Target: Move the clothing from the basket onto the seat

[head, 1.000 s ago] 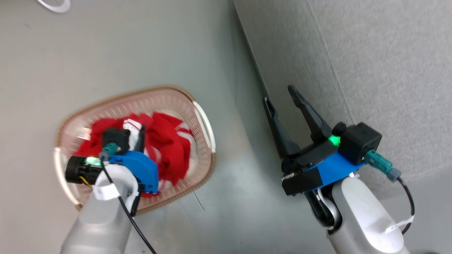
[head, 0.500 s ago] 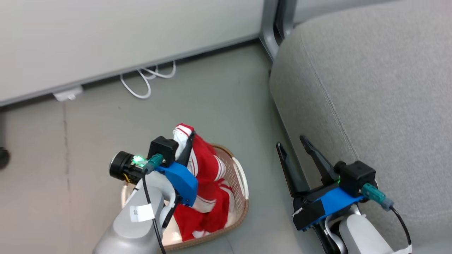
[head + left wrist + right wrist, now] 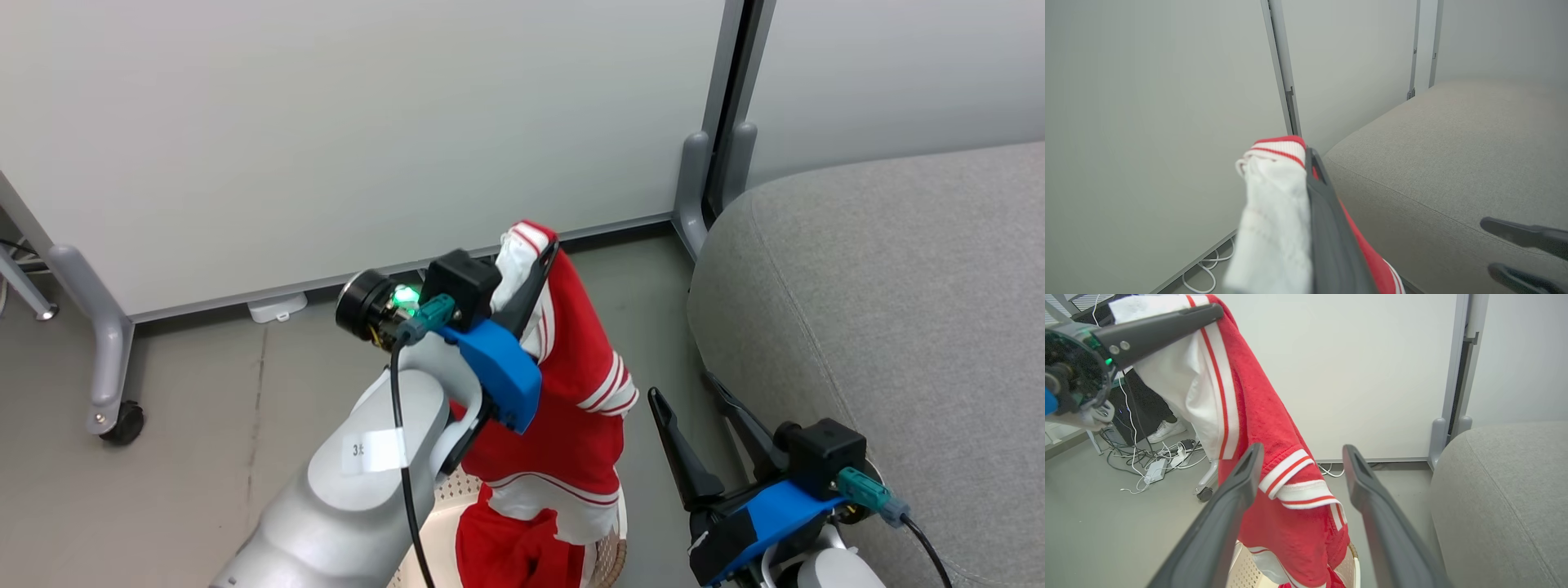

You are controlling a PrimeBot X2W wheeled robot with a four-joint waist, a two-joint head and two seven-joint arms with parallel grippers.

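**Red Top Held Up High**

The left pincer (image 3: 543, 249) is pinched tight on the clothing (image 3: 575, 384), at a white cuff. The red clothing hangs down, its end in the basket (image 3: 611, 559) below. The right pincer (image 3: 682, 385) is wide, holding nothing, between the clothing and the seat (image 3: 898, 310). A white wall (image 3: 326, 122) with 1 wheeled leg (image 3: 110, 384) stands behind.

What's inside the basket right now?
The red clothing, hanging from the shut left pincer, reaches down into the basket. The left arm and fabric cover its floor; anything beneath is unseen.
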